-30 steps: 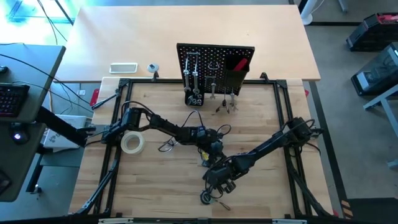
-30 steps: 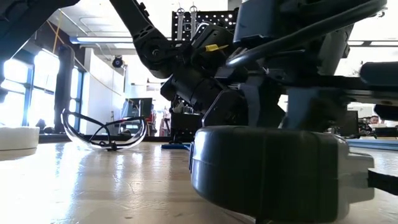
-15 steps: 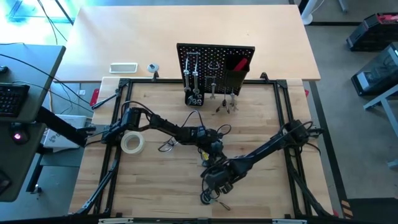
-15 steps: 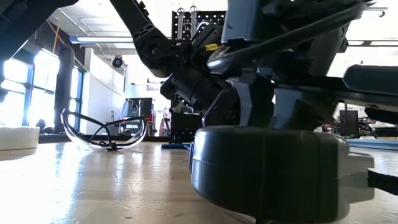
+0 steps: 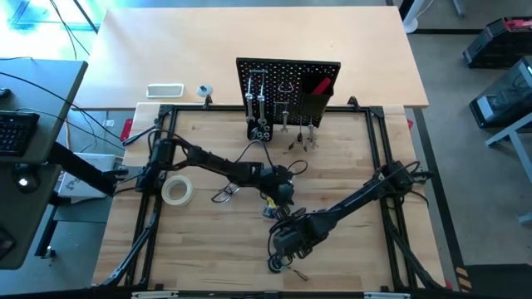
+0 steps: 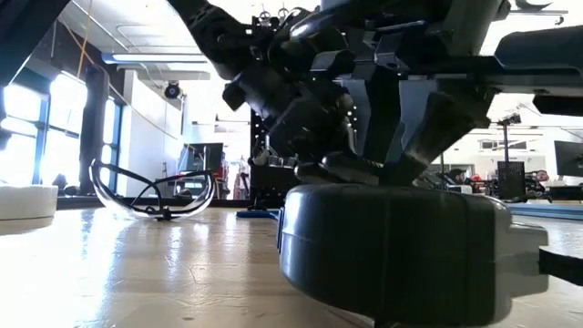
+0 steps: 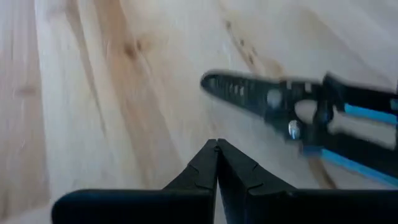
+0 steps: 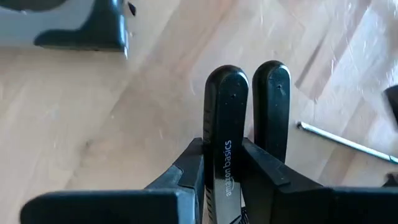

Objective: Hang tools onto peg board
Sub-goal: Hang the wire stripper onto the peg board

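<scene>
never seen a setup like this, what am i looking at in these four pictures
Two robot arms work at a wooden table. One picture looks straight down, one looks level across the tabletop, and two come from cameras on the wrists. At the back stands a black peg board with some tools already hung. On the table lie a tape roll, clear glasses and blue-handled pliers. The left gripper is shut and empty above the wood near those pliers. The right gripper is shut on black handles.
</scene>
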Robot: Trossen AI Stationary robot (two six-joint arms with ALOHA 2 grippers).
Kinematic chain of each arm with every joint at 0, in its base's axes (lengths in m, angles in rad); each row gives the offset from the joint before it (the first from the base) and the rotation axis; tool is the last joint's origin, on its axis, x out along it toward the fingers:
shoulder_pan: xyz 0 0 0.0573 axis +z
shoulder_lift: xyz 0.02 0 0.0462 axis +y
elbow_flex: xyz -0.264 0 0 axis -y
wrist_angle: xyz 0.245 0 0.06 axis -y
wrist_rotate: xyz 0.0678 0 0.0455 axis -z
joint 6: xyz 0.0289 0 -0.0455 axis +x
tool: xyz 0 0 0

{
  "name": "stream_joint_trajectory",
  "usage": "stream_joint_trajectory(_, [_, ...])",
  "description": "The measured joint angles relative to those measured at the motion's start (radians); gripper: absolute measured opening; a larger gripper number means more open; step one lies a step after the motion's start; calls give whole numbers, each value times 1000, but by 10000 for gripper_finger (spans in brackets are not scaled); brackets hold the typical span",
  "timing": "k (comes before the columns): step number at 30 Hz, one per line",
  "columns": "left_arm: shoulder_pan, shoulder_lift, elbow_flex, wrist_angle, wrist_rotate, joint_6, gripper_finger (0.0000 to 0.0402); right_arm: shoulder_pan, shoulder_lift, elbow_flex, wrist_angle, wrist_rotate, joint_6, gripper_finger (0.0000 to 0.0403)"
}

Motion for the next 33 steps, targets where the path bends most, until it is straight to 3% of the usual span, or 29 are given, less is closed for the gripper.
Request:
stream_joint_trajectory(14, [54, -196, 1, -288, 6, 65, 0, 38, -26, 163, -241, 141, 52, 62])
stream_joint_trajectory(21, [100, -343, 1, -397, 24, 45, 1, 85, -71, 290, -382, 280, 73, 62])
stream_joint_trajectory(33, [191, -591, 1, -366, 295, 37, 1, 192, -171, 486, -432, 564, 64, 62])
